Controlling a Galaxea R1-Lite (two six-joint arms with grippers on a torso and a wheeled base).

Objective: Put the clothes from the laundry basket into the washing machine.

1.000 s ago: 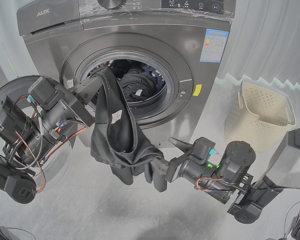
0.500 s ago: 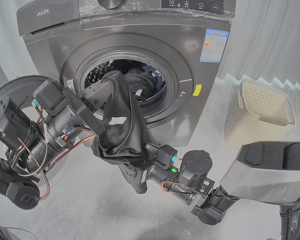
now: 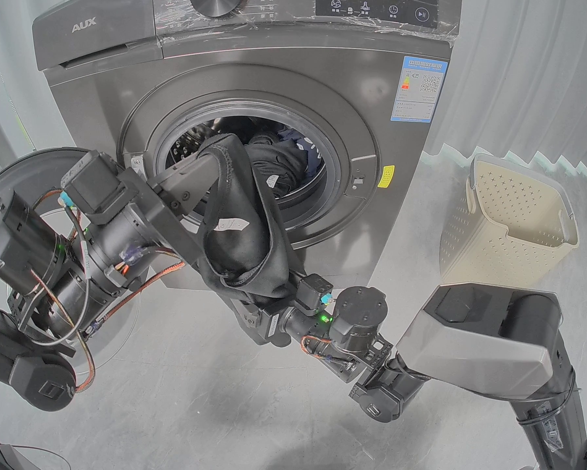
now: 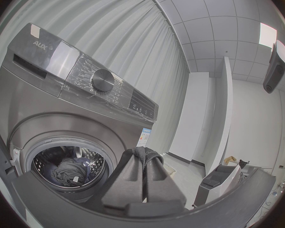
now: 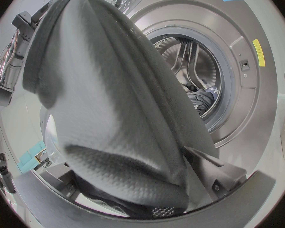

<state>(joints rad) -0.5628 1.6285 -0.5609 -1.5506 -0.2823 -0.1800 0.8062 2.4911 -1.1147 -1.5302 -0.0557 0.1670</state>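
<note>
Left fingers (image 4: 161, 182) are pressed together on a bunched edge of the black garment (image 3: 241, 236), which pokes out as a dark ridge above their tips in the left wrist view. They hold that edge up at the mouth of the washing machine (image 3: 372, 99), at the left side of its round opening. From there the black garment hangs down in front of the machine's lower face, with a small white tag (image 3: 227, 224) showing on its fold.

Right fingers (image 5: 213, 171) stand apart, one on either side of the cloth. The lower bulk of the garment lies draped across them and close over the wrist camera. They sit under the hanging bundle, below and in front of the opening, and as far as the pictures show they are not clamped on it.

Inside the drum (image 5: 193, 67) lie dark clothes (image 3: 277, 164), one with a white tag, piled toward the bottom and back. The round door (image 3: 25, 168) is swung open to the robot's left, behind the left arm.

The laundry basket (image 3: 489, 249), cream-coloured with perforated walls, stands on the floor (image 3: 176, 412) to the right of the machine. It is near the machine but not touching it, and well apart from both arms.
</note>
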